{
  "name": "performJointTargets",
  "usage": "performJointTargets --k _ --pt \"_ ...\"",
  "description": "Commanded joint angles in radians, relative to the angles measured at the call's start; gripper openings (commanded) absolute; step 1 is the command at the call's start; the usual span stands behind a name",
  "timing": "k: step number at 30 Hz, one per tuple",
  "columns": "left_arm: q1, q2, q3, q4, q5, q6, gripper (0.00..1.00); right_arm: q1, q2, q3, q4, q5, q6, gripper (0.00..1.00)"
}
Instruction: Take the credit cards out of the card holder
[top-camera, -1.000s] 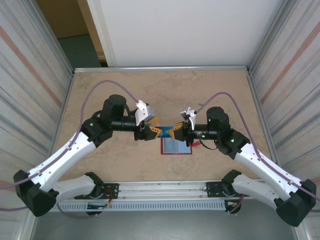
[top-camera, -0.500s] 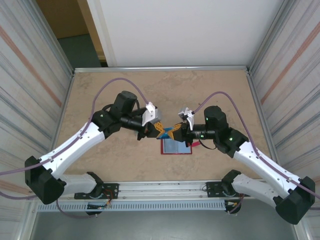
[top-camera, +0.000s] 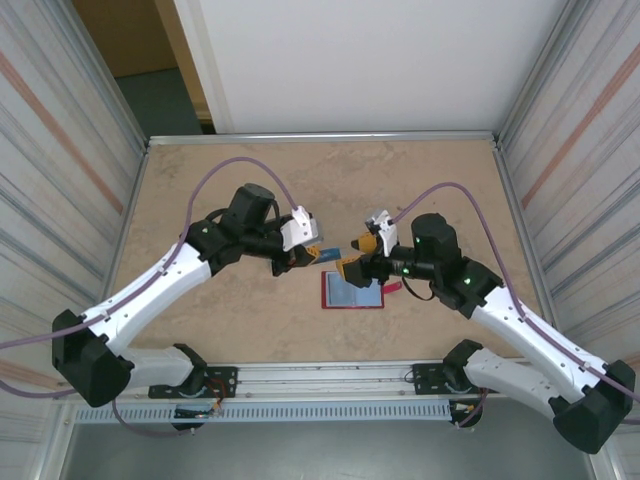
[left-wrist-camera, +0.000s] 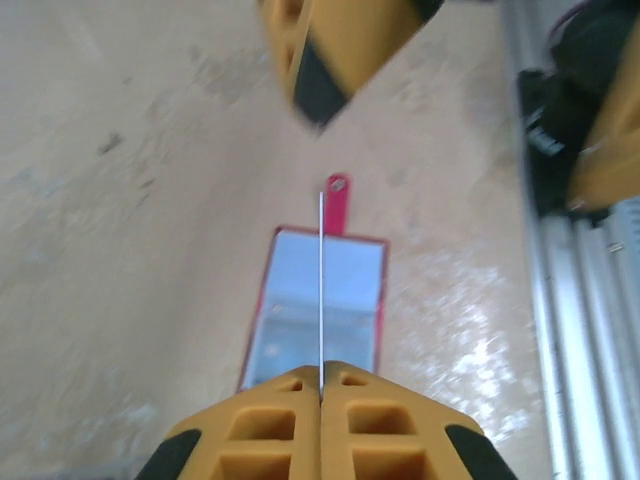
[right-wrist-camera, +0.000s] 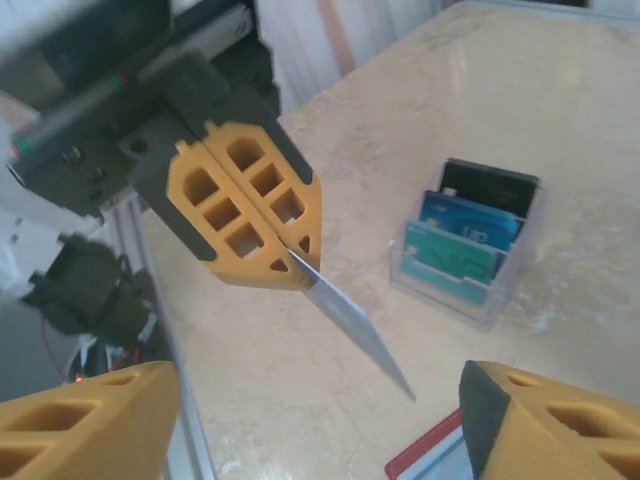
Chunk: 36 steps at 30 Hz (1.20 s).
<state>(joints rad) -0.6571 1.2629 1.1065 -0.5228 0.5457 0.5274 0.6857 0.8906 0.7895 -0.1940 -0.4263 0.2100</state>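
The card (right-wrist-camera: 350, 320) is let go by the right gripper (top-camera: 358, 254), now spread wide. It is kept clamped in the left gripper (left-wrist-camera: 321, 378).

1. My left arm (top-camera: 150, 295) bends in toward the centre, wrist level.
2. My left gripper (top-camera: 305, 257) is pinched tight on a thin card (left-wrist-camera: 321, 280).
3. My right arm (top-camera: 520, 330) mirrors it.
4. My right gripper (top-camera: 357, 256) faces the left one, fingers (right-wrist-camera: 90, 420) spread wide, holding nothing.

A robot lab bench: marble-look table (top-camera: 200, 180) walled by corrugated panels (top-camera: 60, 150), aluminium mounting rail (top-camera: 330, 378)
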Motion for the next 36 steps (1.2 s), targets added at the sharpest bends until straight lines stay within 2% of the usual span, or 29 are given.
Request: performJointTargets --k 1,2,8,17,36 --pt "0.064 0.030 -0.034 0.004 -0.136 0.082 0.00 -0.005 -0.023 0.035 -0.030 0.138 0.046 0.94" --pt "0.088 0.039 -0.037 0.005 -0.141 0.094 0.00 -0.005 -0.023 0.035 -0.032 0.152 0.052 0.99" --pt "0.255 0.089 -0.083 0.084 -0.082 0.146 0.00 -0.007 -0.031 0.037 -0.042 0.243 0.090 0.99" --pt "0.367 0.204 -0.082 0.149 -0.057 0.167 0.00 -0.007 -0.067 0.025 -0.054 0.382 0.114 0.99" --pt "0.380 0.376 -0.007 0.134 -0.058 0.167 0.00 -0.010 -0.101 0.005 -0.041 0.396 0.118 0.99"
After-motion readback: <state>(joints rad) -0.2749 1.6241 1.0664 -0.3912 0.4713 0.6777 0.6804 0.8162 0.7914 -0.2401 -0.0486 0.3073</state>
